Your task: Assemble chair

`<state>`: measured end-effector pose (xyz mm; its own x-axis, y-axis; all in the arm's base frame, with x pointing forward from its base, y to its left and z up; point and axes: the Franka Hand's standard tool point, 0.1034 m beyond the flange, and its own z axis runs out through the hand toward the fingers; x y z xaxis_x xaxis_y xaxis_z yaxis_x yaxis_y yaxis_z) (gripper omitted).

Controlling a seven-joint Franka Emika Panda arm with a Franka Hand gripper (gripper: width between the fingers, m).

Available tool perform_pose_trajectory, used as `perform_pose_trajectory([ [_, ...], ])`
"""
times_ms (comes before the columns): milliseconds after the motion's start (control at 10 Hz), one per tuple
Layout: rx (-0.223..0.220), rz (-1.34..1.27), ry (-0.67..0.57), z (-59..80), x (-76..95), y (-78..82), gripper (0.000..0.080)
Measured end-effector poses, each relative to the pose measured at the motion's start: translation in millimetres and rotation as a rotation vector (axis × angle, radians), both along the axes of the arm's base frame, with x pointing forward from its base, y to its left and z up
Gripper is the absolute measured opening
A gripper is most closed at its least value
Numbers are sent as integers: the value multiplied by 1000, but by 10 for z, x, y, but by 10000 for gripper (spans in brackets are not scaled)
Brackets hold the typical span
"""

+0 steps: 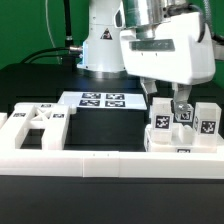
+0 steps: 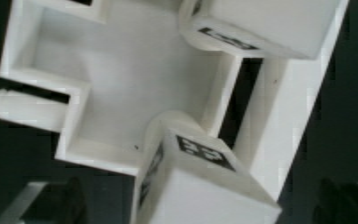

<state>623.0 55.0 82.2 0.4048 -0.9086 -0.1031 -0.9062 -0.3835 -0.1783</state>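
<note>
Chair posts [image 1: 159,125] stand at the exterior view's right, chair frame [image 1: 35,122] lies left, marker board [image 1: 100,100] between them.

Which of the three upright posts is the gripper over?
The left post in the exterior view, directly under the gripper; the middle post and the right one stand to its right.

Green backdrop [image 1: 30,25], black tabletop [image 1: 100,125], low white border wall [image 1: 100,165] along the front, soft even light
</note>
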Motion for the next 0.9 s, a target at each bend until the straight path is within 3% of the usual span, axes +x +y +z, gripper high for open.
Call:
perform_pose_trajectory([
  [200,-18,125,-18,0,-2,-2,648],
  [600,-102,548,-38,-7,-8,-11,648],
  [900,-124,740,-69,-26,-12,-64,648],
])
